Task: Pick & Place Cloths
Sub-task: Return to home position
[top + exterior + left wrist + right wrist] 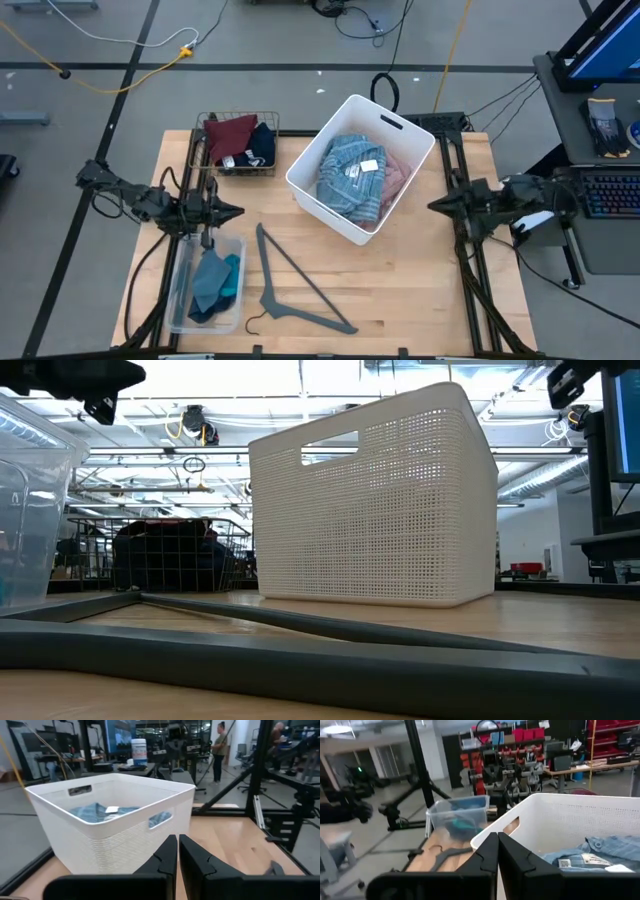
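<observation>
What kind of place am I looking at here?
Probably a robotics lab or workshop: the dark left arm and right arm flank a wooden table, a yellow cable trails across the grey concrete floor, and shelving with red bins stands beyond.

Even, bright overhead light, soft faint shadows; ceiling lamps (300, 380) glare in the low view.

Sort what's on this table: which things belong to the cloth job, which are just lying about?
Job: blue shirt and pink shirt in the white bin; maroon cloth and navy cloth in the wire basket; teal cloths in the clear box.
Lying about: grey hanger on the table. Left gripper and right gripper wait at the sides.
</observation>
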